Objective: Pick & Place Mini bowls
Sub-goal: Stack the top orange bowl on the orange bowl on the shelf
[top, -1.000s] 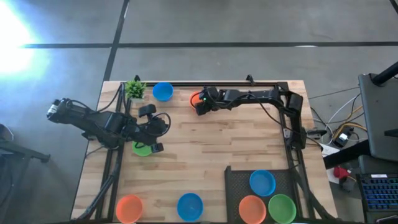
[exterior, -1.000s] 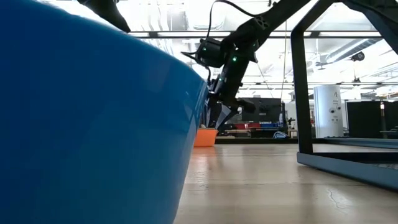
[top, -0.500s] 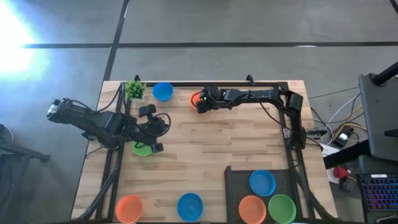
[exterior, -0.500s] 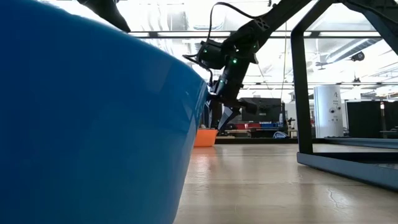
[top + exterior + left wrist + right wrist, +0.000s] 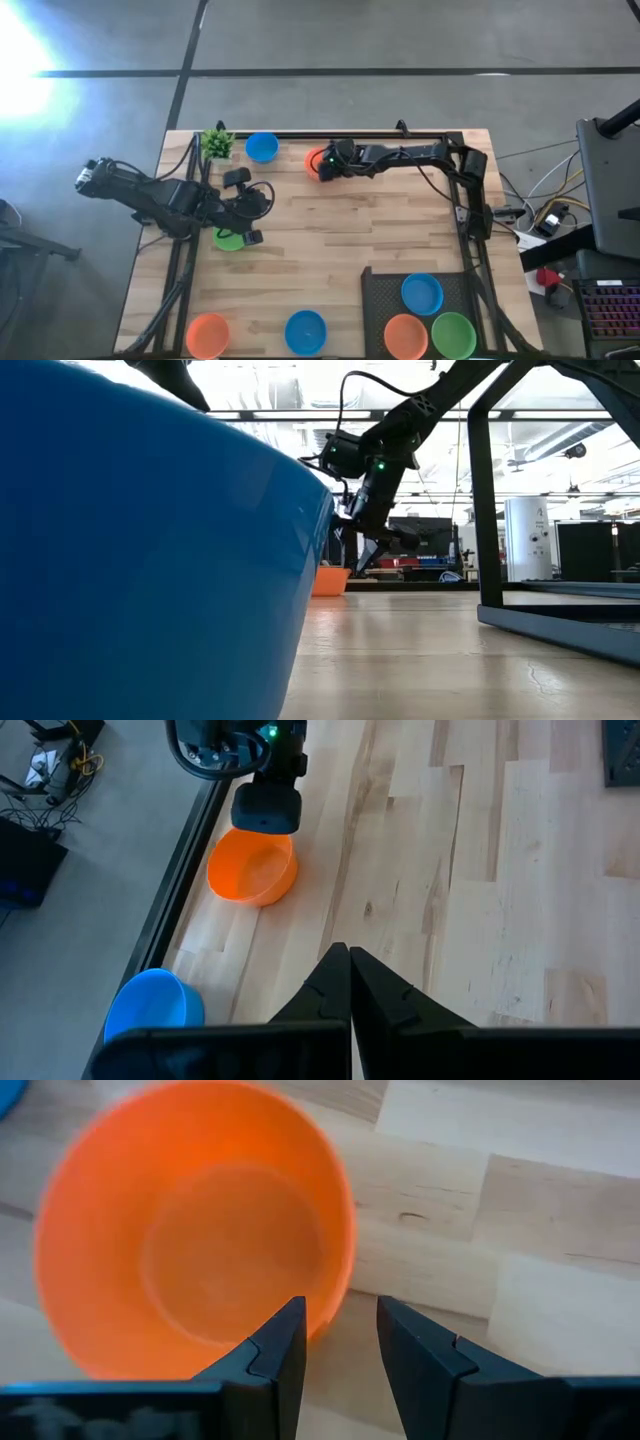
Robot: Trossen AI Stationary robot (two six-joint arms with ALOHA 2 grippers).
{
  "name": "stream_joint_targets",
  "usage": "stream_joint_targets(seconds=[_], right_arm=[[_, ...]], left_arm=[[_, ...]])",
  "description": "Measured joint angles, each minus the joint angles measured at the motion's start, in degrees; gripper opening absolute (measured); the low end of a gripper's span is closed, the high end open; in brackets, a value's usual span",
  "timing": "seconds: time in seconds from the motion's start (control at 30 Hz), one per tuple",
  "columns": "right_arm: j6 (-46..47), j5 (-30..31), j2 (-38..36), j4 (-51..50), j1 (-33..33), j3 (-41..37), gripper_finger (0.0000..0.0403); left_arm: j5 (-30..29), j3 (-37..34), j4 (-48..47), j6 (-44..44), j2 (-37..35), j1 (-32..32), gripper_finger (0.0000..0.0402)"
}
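As the right hand [image 5: 338, 1342], fingers spread, has edged over the upper-centre orange bowl [image 5: 195, 1230], its rim sits ready for grasping.

Wide bare wood is seen across the middle of the tabletop [image 5: 330, 240], from the left arm's side to the right edge. The far edge is crowded: a potted plant [image 5: 217, 142] at the far left corner, a blue bowl [image 5: 262, 147] just beside it, then an orange bowl [image 5: 318, 160]. The near right corner is taken by a black rack [image 5: 380, 290]. An orange bowl [image 5: 209, 333] and a blue bowl [image 5: 305, 331] are set along the near edge.
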Motion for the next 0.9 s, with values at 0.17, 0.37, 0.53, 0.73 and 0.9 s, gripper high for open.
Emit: stream_joint_targets(seconds=[0.17,0.37,0.53,0.73,0.9], right_arm=[[-0.27,0.02,0.0,2.96,0.02,-0.18,0.0114],[-0.43,0.26,0.0,3.03,-0.18,-0.69,0.0109],[-1.12,0.13,0.09,4.68,-0.2,-0.77,0.0104],[-1.54,0.06,0.91,5.83,-0.21,-1.14,0.0096],[-2.7,-0.44,3.46,6.0,-0.22,-1.14,0.009]], left_arm=[[0.0,-0.01,0.01,-0.02,0.0,0.0,0.0],[0.0,-0.01,0.06,-0.13,0.0,0.0,0.0],[0.0,-0.01,0.12,-0.13,0.0,-0.01,0.0],[0.0,-0.01,0.12,-0.33,0.0,0.0,0.0],[0.0,-0.01,0.14,-0.32,0.0,0.0,0.0]])
